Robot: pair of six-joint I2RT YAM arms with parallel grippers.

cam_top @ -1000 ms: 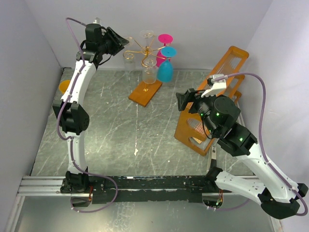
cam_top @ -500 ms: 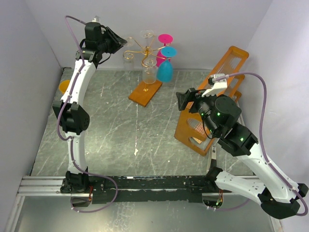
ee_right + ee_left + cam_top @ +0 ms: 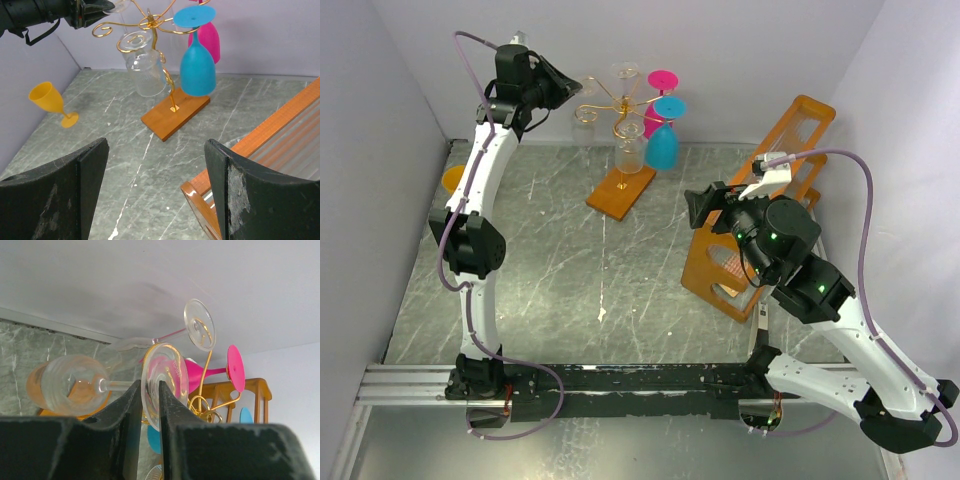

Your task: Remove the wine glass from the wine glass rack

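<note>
Nearest, the right end effector [image 3: 702,205] hangs over the table [image 3: 570,270], its jaws spread wide with nothing between them, just beside the orange frame [image 3: 702,268]. By the table's left edge is a yellow glass [image 3: 44,96]. Farther back the rack [image 3: 175,114] stands on its orange base. A ribbed glass [image 3: 145,72], a blue glass [image 3: 197,67] and a pink glass [image 3: 209,40] hang bowl-down from its gold arms. From the rack's left arm hangs the wine glass [image 3: 70,385], clear, with its foot up at the left end effector [image 3: 150,390], far from the bases. Those fingers [image 3: 125,412] stand close together with the foot's rim in the narrow gap between them. Whether they press on it I cannot tell.
</note>
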